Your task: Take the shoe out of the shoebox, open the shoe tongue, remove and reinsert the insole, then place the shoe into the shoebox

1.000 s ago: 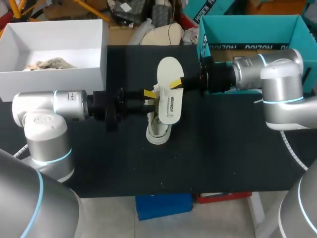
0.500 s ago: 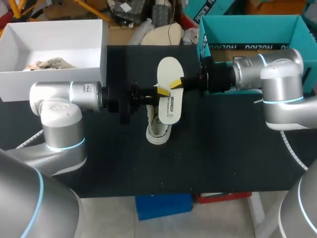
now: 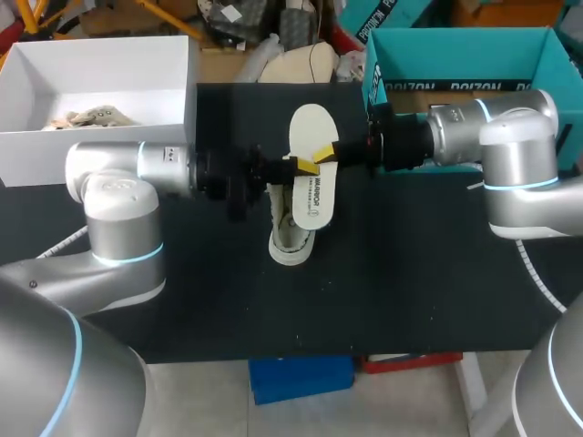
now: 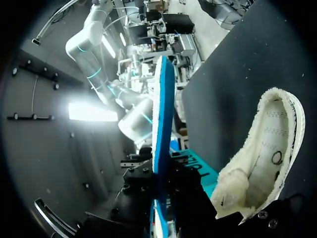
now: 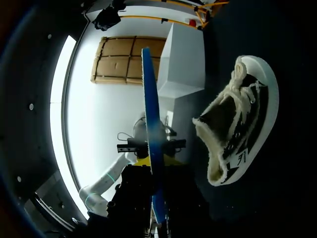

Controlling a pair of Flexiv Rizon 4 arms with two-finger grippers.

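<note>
A white insole (image 3: 311, 182) with a blue underside hangs in the air above the black table, seen edge-on in the left wrist view (image 4: 163, 114) and the right wrist view (image 5: 149, 109). My right gripper (image 3: 325, 153) is shut on its right edge. My left gripper (image 3: 298, 167) comes in from the left, and its fingers pinch the opposite edge. The cream canvas shoe (image 3: 291, 237) lies on the table under the insole with its mouth open (image 4: 262, 158), beside both grippers (image 5: 237, 124).
The white shoebox (image 3: 55, 146) stands at the back left with another cream shoe inside. A teal box (image 3: 455, 45) stands at the back right, behind my right arm. Bare black table lies in front of the shoe.
My left arm has moved right to the insole, and its fingers have closed on the insole's left edge. The right arm, the insole and the shoe have stayed put.
</note>
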